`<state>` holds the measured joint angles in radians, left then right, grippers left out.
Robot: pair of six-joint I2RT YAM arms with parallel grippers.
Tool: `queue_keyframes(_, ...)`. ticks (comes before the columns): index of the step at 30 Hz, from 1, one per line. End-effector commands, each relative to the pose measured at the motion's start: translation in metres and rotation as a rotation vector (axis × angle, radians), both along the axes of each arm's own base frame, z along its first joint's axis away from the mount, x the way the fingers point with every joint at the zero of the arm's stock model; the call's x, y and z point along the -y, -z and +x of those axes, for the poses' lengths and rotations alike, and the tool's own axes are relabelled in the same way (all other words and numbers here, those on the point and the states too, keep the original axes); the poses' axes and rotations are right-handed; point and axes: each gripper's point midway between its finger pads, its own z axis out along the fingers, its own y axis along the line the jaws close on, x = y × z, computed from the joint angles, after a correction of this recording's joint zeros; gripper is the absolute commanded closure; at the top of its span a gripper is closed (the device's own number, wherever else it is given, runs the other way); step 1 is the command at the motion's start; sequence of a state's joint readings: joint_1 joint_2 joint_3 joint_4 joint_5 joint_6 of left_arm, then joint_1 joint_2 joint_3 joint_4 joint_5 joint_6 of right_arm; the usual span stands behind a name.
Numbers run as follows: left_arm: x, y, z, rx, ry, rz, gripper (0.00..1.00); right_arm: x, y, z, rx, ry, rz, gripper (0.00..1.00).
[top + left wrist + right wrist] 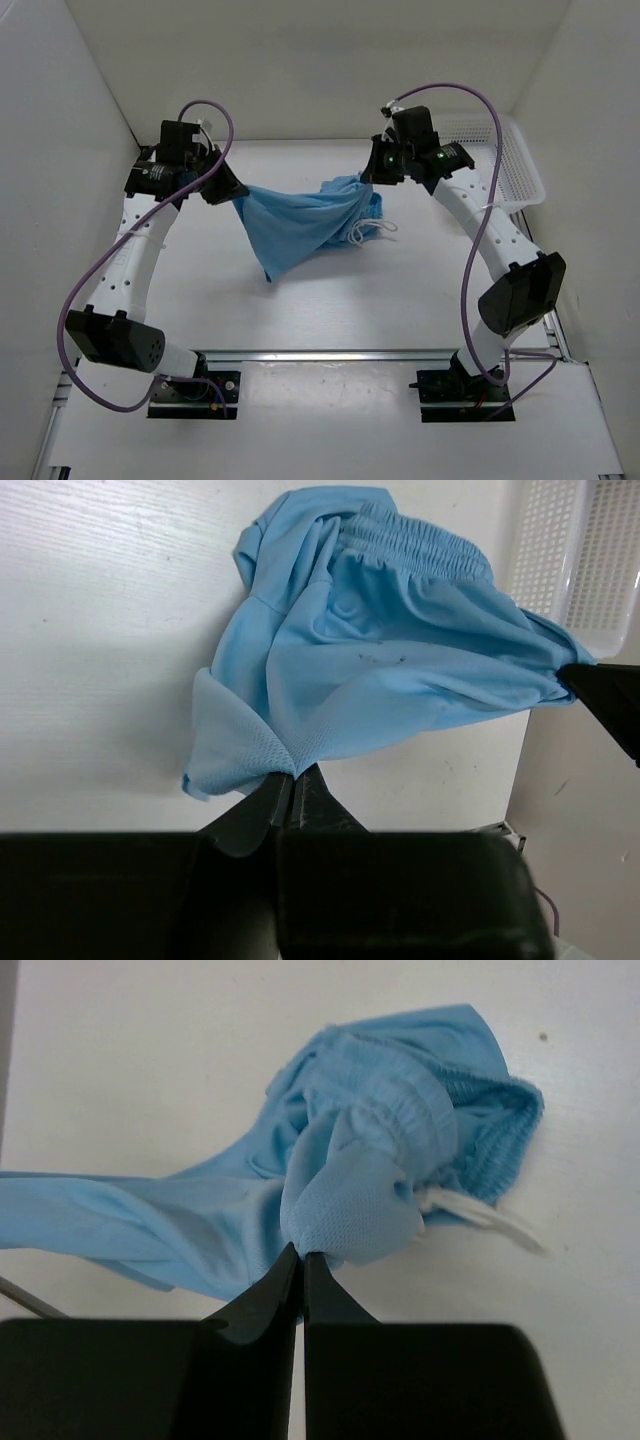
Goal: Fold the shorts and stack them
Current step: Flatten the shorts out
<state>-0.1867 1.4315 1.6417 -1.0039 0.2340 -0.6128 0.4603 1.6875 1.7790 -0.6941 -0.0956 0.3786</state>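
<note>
Top external view: the white table [330,310] fills the middle of the frame, and the shorts [300,225] are strung across its centre between the two arms. They form a bunched blue swag, with one corner drooping toward the lower left. I cannot tell whether that corner touches the table.

The white mesh basket [510,165] sits at the upper right, well apart from the cloth, and what shows of it holds nothing.

The left gripper [232,192], at the left end of the swag, has its jaws pinched together on a thin edge of the fabric; the left wrist view shows the cloth fanning out from the fingertips. The right gripper [372,175], at the right end, is likewise clamped on a fold of the fabric close to the gathered waistband [410,542].

The white drawstring [480,1218] trails loose onto the table just beside that end.

As I judge it, the task is at an early stage. The garment is picked up by both ends, but it is crumpled and not spread flat, and no crease or fold is visible. Flattening, folding and stacking all appear to remain.
</note>
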Motion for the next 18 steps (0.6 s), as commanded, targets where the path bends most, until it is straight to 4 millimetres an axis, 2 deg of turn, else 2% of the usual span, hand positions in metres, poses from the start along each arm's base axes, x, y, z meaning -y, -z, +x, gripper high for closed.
queue_keyframes(1, 0.002, -0.020, -0.014, 0.075, 0.046, -0.006, 0.90, 0.014, -0.027, -0.008, 0.078, 0.059, 0.028, 1.00)
queue_keyframes(6, -0.002, -0.029, -0.014, 0.113, 0.043, 0.016, 0.90, 0.020, -0.032, -0.004, 0.103, 0.099, 0.022, 1.00)
queue_keyframes(7, -0.001, -0.026, -0.008, 0.105, 0.050, 0.025, 0.90, 0.021, -0.036, -0.003, 0.113, 0.107, 0.021, 1.00)
queue_keyframes(8, 0.000, -0.035, -0.003, 0.131, 0.055, 0.028, 0.90, 0.026, -0.040, 0.001, 0.130, 0.118, 0.014, 1.00)
queue_keyframes(9, -0.005, -0.038, 0.002, 0.132, 0.036, 0.035, 0.90, 0.023, -0.048, 0.008, 0.146, 0.119, 0.023, 1.00)
queue_keyframes(10, -0.005, -0.042, 0.008, 0.147, 0.044, 0.043, 0.90, 0.030, -0.053, 0.016, 0.158, 0.132, 0.015, 1.00)
queue_keyframes(11, -0.009, -0.038, 0.019, 0.128, 0.036, 0.053, 0.90, 0.035, -0.058, 0.022, 0.165, 0.139, 0.007, 1.00)
queue_keyframes(12, -0.018, -0.060, 0.029, 0.180, 0.014, 0.055, 0.90, 0.040, -0.054, 0.037, 0.153, 0.157, 0.004, 1.00)
queue_keyframes(13, -0.021, -0.066, 0.033, 0.184, 0.019, 0.062, 0.90, 0.041, -0.086, 0.046, 0.220, 0.159, 0.034, 1.00)
queue_keyframes(14, -0.025, -0.061, 0.047, 0.162, 0.006, 0.066, 0.90, 0.042, -0.082, 0.059, 0.202, 0.162, 0.031, 1.00)
queue_keyframes(15, -0.034, -0.095, 0.054, 0.247, -0.014, 0.068, 0.90, 0.049, -0.094, 0.068, 0.223, 0.175, 0.047, 1.00)
queue_keyframes(16, -0.035, -0.106, 0.057, 0.266, -0.008, 0.053, 0.90, 0.049, -0.132, 0.071, 0.301, 0.159, 0.098, 1.00)
queue_keyframes(17, -0.039, -0.104, 0.065, 0.243, -0.019, 0.056, 0.90, 0.048, -0.137, 0.079, 0.313, 0.154, 0.110, 1.00)
queue_keyframes(18, -0.045, -0.115, 0.067, 0.268, -0.028, 0.047, 0.90, 0.052, -0.146, 0.080, 0.326, 0.161, 0.128, 1.00)
